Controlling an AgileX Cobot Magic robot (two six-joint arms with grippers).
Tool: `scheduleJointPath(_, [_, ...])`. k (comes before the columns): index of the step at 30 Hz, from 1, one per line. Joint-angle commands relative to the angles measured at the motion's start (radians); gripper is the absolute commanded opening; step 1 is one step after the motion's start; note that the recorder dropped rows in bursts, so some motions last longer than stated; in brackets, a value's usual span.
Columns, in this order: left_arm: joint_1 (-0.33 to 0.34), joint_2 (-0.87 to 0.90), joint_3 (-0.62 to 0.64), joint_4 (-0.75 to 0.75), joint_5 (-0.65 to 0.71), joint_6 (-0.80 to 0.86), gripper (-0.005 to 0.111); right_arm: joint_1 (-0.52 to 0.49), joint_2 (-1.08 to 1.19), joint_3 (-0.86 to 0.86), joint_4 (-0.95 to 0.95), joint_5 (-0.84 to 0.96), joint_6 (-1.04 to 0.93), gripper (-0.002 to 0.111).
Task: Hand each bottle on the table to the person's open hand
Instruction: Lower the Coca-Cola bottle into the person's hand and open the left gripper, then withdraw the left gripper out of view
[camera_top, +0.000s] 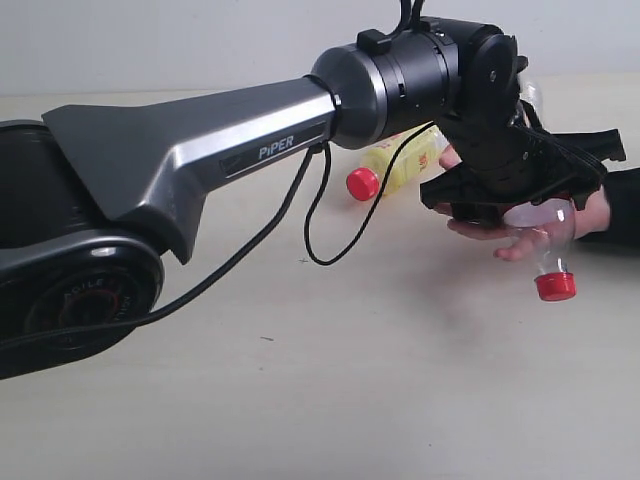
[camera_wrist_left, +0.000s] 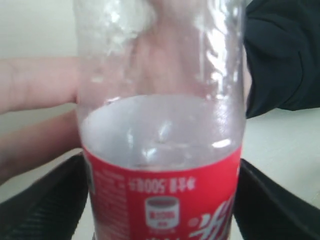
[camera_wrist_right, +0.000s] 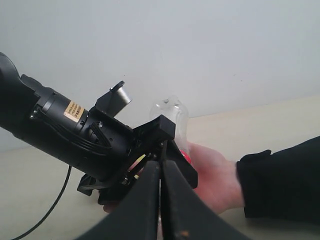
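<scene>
The clear bottle (camera_top: 546, 236) with a red label and red cap (camera_top: 555, 287) hangs cap down between the jaws of my left gripper (camera_top: 525, 190). That gripper has reached across to the right side. In the left wrist view its black fingers (camera_wrist_left: 45, 200) sit against both sides of the red label (camera_wrist_left: 165, 200). The person's open hand (camera_top: 520, 247), with a black sleeve, lies palm up directly under and behind this bottle, touching it. A yellow bottle (camera_top: 405, 165) with a red cap lies on the table (camera_top: 350, 380) behind the left arm. My right gripper (camera_wrist_right: 161, 167) is shut and empty, pointing at the hand (camera_wrist_right: 215, 175).
The left arm's grey link (camera_top: 200, 150) and its black cable (camera_top: 320, 220) span the left and middle of the exterior view. The person's black sleeve (camera_top: 620, 205) enters from the right edge. A pale wall stands behind the table.
</scene>
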Motion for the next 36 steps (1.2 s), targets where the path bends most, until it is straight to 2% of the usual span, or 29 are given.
scheduleJointPath(1, [0.004,-0.010,-0.004,0.000,-0.009,0.008,0.075,-0.004,-0.007,0.005,-0.002,-0.005,-0.003,0.001])
scheduleJointPath(19, [0.009,-0.071,-0.004,0.000,-0.010,0.030,0.075,-0.004,-0.007,0.005,-0.002,-0.005,-0.001,0.001])
scheduleJointPath(28, [0.011,-0.201,-0.004,0.006,-0.006,0.113,0.074,-0.004,-0.007,0.005,-0.002,-0.005,-0.004,0.001])
scheduleJointPath(30, [0.013,-0.237,-0.004,0.007,-0.001,0.139,0.066,-0.004,-0.007,0.005,-0.002,-0.005,-0.004,0.001])
scheduleJointPath(31, [0.020,-0.264,-0.004,0.007,0.015,0.139,0.054,-0.004,-0.007,0.005,-0.002,-0.005,-0.004,0.001])
scheduleJointPath(36, [0.040,-0.326,-0.004,0.009,0.135,0.202,0.010,-0.004,-0.007,0.005,-0.002,-0.005,-0.004,0.001])
